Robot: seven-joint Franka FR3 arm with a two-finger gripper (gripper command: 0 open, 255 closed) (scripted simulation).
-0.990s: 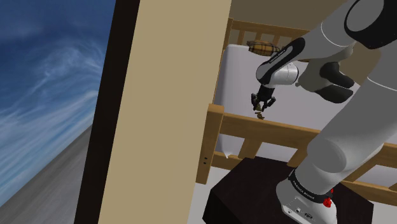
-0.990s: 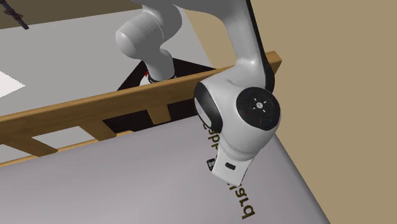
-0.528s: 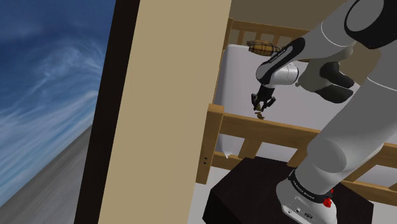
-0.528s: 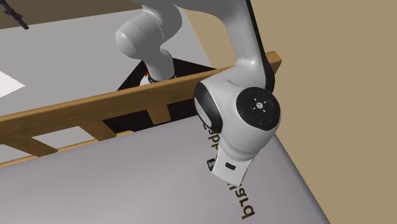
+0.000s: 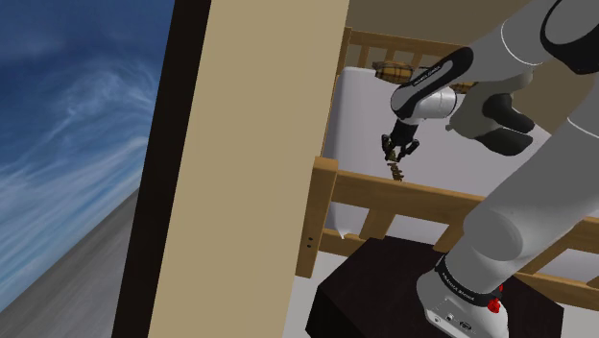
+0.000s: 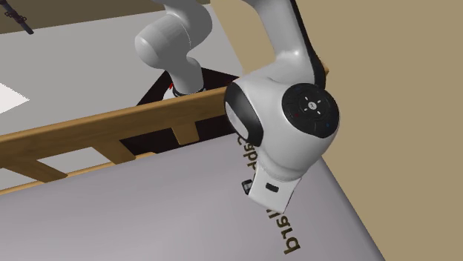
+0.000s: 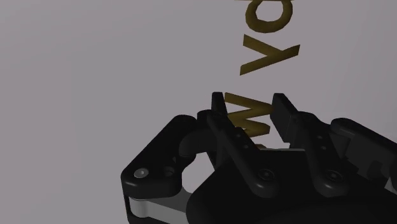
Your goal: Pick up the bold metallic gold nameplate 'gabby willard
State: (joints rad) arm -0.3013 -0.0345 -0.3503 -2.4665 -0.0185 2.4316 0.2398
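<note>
My gripper (image 7: 247, 107) gripped the nameplate (image 7: 250, 121) by its w, just above the bed (image 5: 422, 197).

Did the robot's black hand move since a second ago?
Yes. In the shoulder view the gripper, clasping the gold nameplate, has risen slightly, away from the wooden bed rail.

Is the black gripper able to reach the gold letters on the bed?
Looks like yes: the gripper sits right on the gold nameplate, its fingers seeming to clasp the w, with nothing in between.
</note>
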